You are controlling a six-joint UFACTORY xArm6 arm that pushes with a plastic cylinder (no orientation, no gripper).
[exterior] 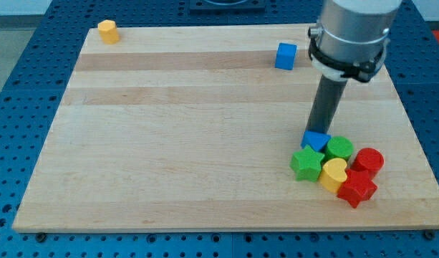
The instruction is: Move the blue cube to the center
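A blue cube (285, 56) sits on the wooden board (176, 129) near the view's top right. My tip (319, 132) stands well below it, at the upper edge of a cluster of blocks, touching or just above a second blue block (316, 140) whose shape is partly hidden by the rod. The cluster also holds a green star (306, 164), a green cylinder (340, 147), a yellow heart-like block (334, 174), a red cylinder (368, 160) and a red star (357, 189).
A yellow block (108, 31) sits at the board's top left corner. The arm's grey body (351, 32) hangs over the board's top right. A blue perforated table surrounds the board.
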